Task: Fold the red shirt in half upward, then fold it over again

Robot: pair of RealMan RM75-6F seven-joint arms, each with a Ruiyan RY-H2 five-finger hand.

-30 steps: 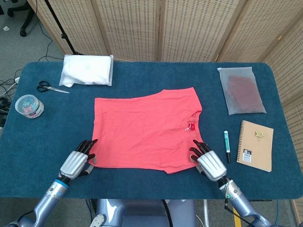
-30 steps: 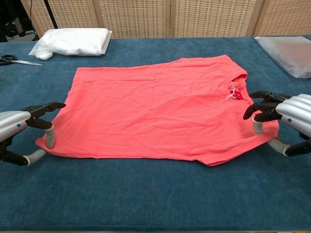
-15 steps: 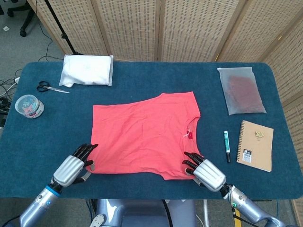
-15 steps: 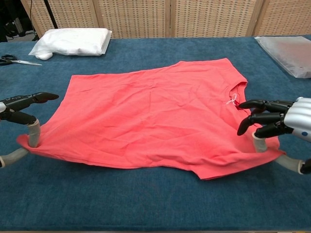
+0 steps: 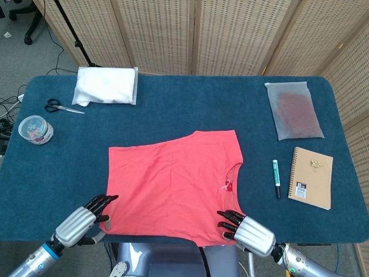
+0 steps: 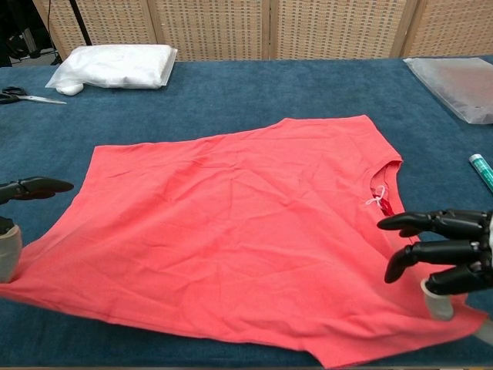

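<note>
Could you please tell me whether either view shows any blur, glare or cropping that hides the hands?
Head view: even, soft light, no glare, everything sharp; the left hand and right hand sit near the bottom edge on the red cotton shirt. Chest view: sharp too, but both hands are cropped by the frame's side edges, showing mostly fingertips.

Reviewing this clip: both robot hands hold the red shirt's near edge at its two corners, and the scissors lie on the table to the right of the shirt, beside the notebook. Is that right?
Not quite. The scissors lie at the table's far left, near the white packet, as the head view shows. Beside the notebook is a marker pen. The rest stands: the left robot hand and right robot hand hold the red shirt at its near corners.
</note>
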